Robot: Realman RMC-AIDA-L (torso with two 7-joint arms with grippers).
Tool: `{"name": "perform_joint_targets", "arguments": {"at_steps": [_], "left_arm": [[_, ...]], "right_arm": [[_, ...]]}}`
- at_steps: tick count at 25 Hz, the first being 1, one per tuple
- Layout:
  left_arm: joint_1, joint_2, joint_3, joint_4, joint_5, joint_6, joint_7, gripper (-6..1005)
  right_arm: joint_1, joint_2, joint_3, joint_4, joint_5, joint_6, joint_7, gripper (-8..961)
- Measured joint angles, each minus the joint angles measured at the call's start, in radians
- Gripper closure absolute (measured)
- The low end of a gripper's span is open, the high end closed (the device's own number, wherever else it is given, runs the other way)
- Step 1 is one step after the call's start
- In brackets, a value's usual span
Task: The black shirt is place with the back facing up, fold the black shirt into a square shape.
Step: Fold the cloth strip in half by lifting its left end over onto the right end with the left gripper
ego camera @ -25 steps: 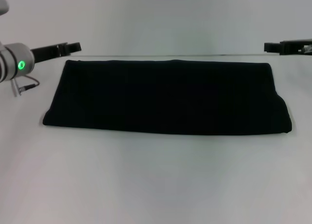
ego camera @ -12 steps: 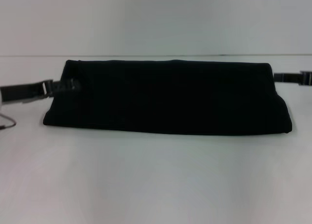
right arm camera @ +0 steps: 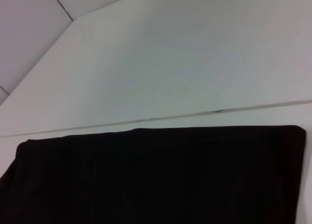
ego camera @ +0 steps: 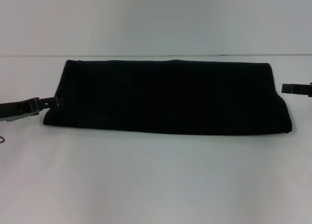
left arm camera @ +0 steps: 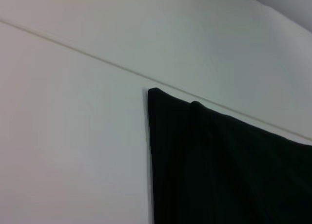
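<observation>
So the black shirt (ego camera: 168, 97) is lying flat across the middle of the white bench (ego camera: 156, 180), already folded into a long band running left to right, with the left hand (ego camera: 48, 102) right at its near-left end and the right hand (ego camera: 287, 88) just off its right end, not touching. Can't tell whether either hand is released or clenched from here. It's soft, light, floppy fabric that'll sag and shift, so I'd pinch all the layers at an end corner and carry that end across.

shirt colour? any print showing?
The black shirt is plain black, no print visible; clearest in the head view.
</observation>
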Motion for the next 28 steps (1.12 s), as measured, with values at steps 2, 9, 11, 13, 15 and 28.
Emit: {"name": "perform_joint_targets", "arguments": {"at_steps": [2, 9, 11, 13, 15, 28], "left_arm": [[-0.006, 0.001, 0.008, -0.012, 0.008, -0.014, 0.0, 69], [-0.007, -0.002, 0.037, -0.029, 0.019, -0.032, 0.002, 75], [-0.007, -0.003, 0.055, -0.03, 0.023, -0.032, 0.001, 76], [-0.006, -0.004, 0.066, -0.031, 0.029, -0.032, 0.0, 78], [-0.006, -0.005, 0.071, -0.031, 0.032, -0.033, 0.0, 79], [-0.005, -0.008, 0.074, -0.022, 0.033, -0.041, 0.009, 411]], "right_arm": [[0.001, 0.0, -0.001, 0.0, -0.002, 0.007, 0.001, 358], [0.008, -0.002, -0.002, 0.002, -0.003, 0.021, -0.002, 359], [0.009, -0.002, -0.005, 0.002, -0.003, 0.026, -0.002, 359], [0.009, -0.002, -0.006, 0.002, -0.003, 0.029, -0.003, 359], [0.01, -0.001, -0.006, 0.002, -0.003, 0.032, -0.004, 359], [0.006, -0.001, -0.007, 0.002, -0.003, 0.037, -0.007, 360]]}}
